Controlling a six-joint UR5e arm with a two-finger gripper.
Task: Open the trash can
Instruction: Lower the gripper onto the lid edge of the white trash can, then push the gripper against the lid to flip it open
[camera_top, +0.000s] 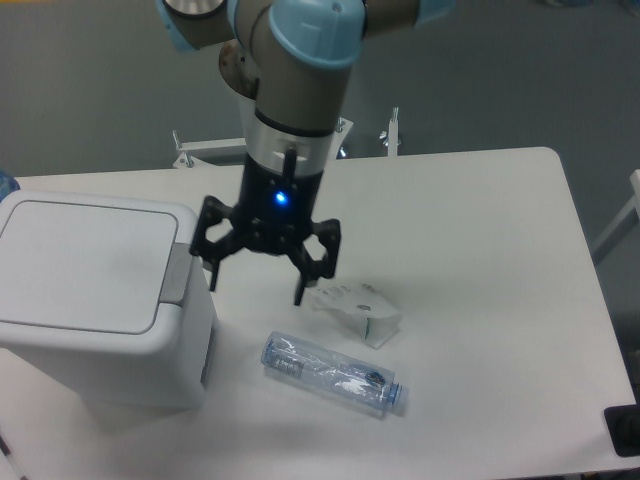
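Note:
The trash can (90, 300) is a large boxy white bin at the left of the table, its flat lid shut. A grey push-tab (178, 272) sits on its right rim. My gripper (256, 285) hangs just right of the bin, fingers pointing down and spread wide apart, empty. Its left finger (212, 272) is close beside the grey tab; I cannot tell if it touches it. A blue light glows on the gripper body.
A crumpled white paper carton (357, 308) lies right of the gripper. A clear plastic bottle (332, 374) lies on its side in front of it. The white table (480, 240) ends at the right; a dark object (625, 430) sits at the lower right corner.

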